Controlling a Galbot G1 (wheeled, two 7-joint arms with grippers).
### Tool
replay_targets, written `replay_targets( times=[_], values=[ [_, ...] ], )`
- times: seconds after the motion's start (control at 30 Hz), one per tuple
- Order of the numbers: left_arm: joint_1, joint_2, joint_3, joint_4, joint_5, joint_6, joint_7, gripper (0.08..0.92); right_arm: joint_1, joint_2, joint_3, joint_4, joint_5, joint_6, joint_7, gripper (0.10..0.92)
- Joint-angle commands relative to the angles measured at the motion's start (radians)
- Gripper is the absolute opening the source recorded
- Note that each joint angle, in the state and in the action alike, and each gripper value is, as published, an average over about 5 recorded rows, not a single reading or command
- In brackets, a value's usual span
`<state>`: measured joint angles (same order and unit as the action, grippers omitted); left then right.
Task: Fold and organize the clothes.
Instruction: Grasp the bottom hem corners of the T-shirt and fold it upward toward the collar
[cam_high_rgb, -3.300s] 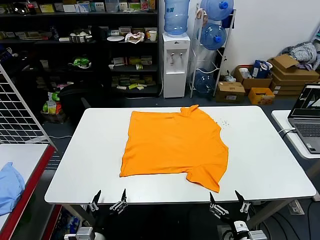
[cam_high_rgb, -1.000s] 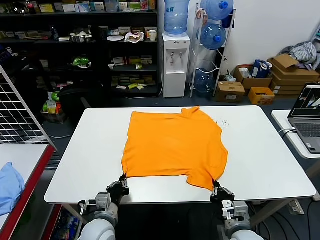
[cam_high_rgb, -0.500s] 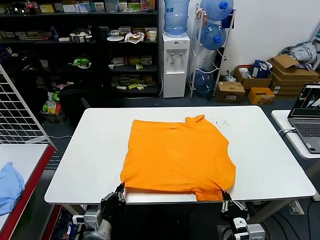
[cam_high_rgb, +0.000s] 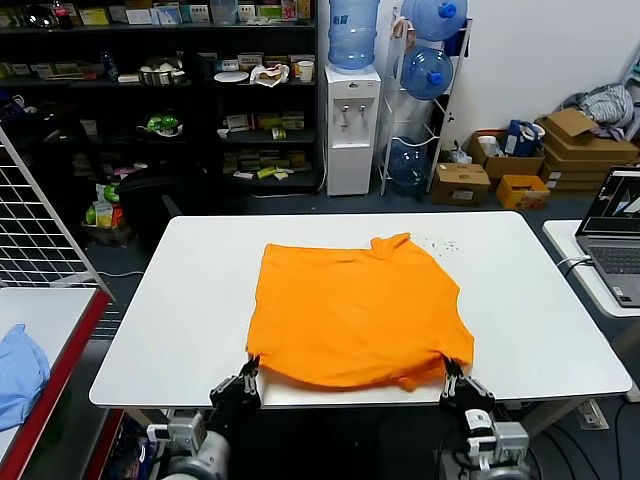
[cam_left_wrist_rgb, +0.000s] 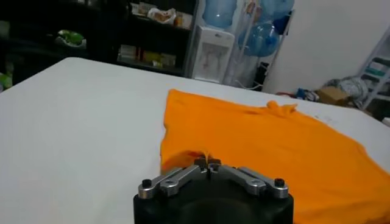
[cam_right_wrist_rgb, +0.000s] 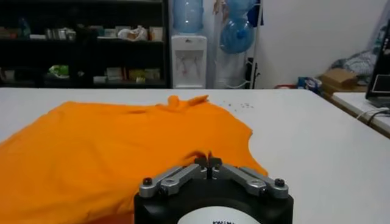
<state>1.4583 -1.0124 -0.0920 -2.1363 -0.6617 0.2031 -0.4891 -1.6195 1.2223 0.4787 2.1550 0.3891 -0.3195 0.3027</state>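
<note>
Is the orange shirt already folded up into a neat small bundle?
No: in the head view the orange T-shirt lies spread open on the white table, its near edge pinched by both hands.

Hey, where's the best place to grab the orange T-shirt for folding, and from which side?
Take the orange T-shirt by the two corners of its near edge, coming in low from the robot's side of the white table. It lies flat with that edge at the table's front. The left tool and right tool are shut on those corners there.
</note>
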Motion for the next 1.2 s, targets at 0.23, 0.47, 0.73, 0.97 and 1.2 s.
replay_targets(
  times=[0.23, 0.47, 0.73, 0.97, 1.2],
  values=[
    [-0.374, -0.027, 0.093, 0.277, -0.076, 0.048, -0.048, 0.094, 0.319, -0.079, -0.04, -0.169, 0.185, -0.061, 0.084, 0.122],
    [-0.398, -0.032, 0.103, 0.307, -0.073, 0.071, -0.067, 0.094, 0.365, -0.059, -0.069, -0.225, 0.18, -0.066, 0.074, 0.122],
    [-0.42, -0.037, 0.113, 0.323, -0.063, 0.075, -0.072, 0.094, 0.382, -0.032, -0.099, -0.256, 0.153, -0.06, 0.053, 0.122],
    [-0.437, -0.049, 0.123, 0.337, -0.046, 0.073, -0.075, 0.094, 0.392, -0.01, -0.116, -0.275, 0.124, -0.048, 0.026, 0.124],
    [-0.404, -0.044, 0.113, 0.309, -0.045, 0.079, -0.068, 0.117, 0.385, -0.005, -0.109, -0.281, 0.103, -0.025, -0.02, 0.274]
  ],
)
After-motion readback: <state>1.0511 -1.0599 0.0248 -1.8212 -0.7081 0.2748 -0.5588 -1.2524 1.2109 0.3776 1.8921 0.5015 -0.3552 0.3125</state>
